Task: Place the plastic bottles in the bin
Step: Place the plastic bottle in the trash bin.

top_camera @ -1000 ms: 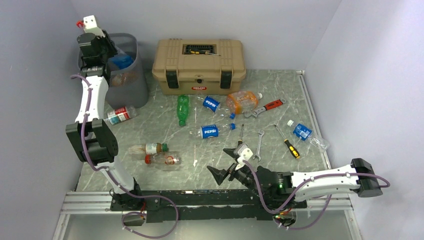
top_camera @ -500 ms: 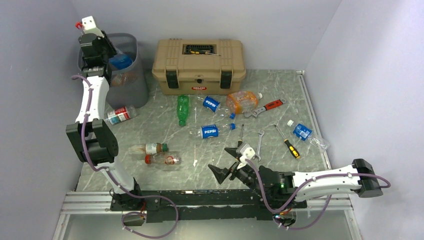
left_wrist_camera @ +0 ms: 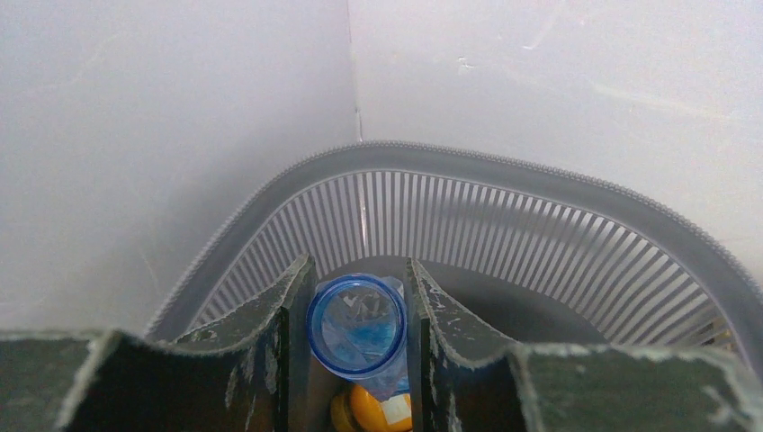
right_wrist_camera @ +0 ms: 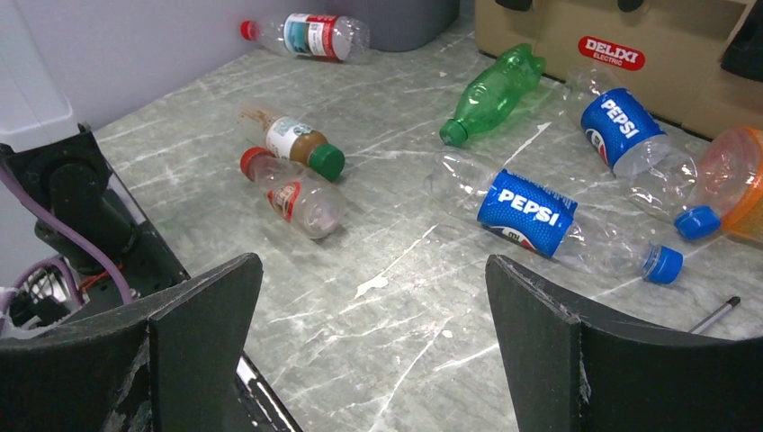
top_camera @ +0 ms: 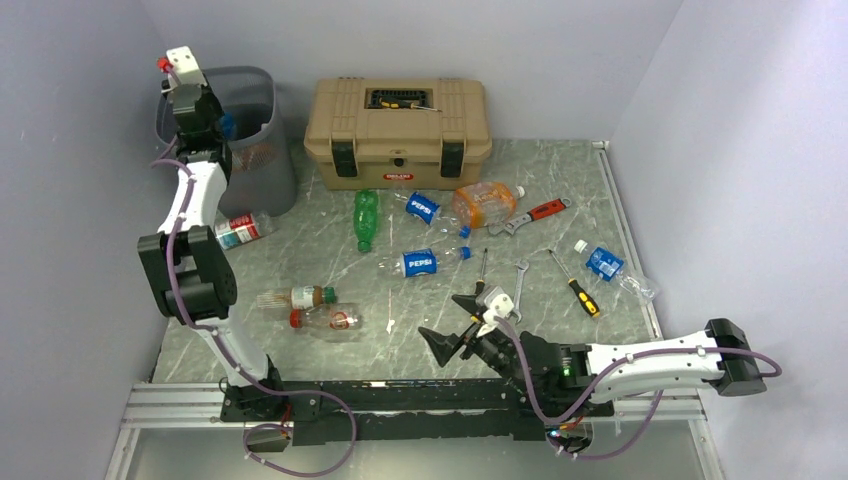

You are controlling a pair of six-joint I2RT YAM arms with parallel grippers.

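From above, the left gripper (top_camera: 205, 118) is up over the rim of the bin (top_camera: 262, 150) in the far left corner. A bit of blue from the held bottle (top_camera: 228, 125) shows beside it, and the wrist hides the rest.

Loose bottles lie on the table (top_camera: 300, 255). The green bottle (top_camera: 367, 218) has its long axis running away from the arms, cap end nearest them. The far Pepsi bottle (top_camera: 421, 207) and the near Pepsi bottle (top_camera: 422, 262) lie crossways with their blue caps to the right. The orange bottle (top_camera: 485, 203) sits just in front of the toolbox (top_camera: 400, 125). A crushed blue-label bottle (top_camera: 610, 265) lies near the right edge, and a red-and-white bottle (top_camera: 238, 230) lies by the bin's foot. A brown bottle (top_camera: 300, 297) and a red-cap bottle (top_camera: 328, 320) lie side by side near the left arm. The right gripper (top_camera: 450, 322) is held level well above the table near the front edge.

From the left wrist, both fingers (left_wrist_camera: 270, 342) are clenched on the held bottle. It points straight along the view, so only its round, clear, blue-tinted end shows and its length is hidden. The bin's ribbed grey wall curves behind it. Something orange below is cut off at the frame's edge and too small to identify.

From the right wrist, the fingers stand spread wide with nothing between them. Beyond them the near Pepsi bottle lies slanted, clear and crumpled, with its cap toward the lower right. The orange bottle is cut off at the right edge, and only the toolbox's lower strip shows.
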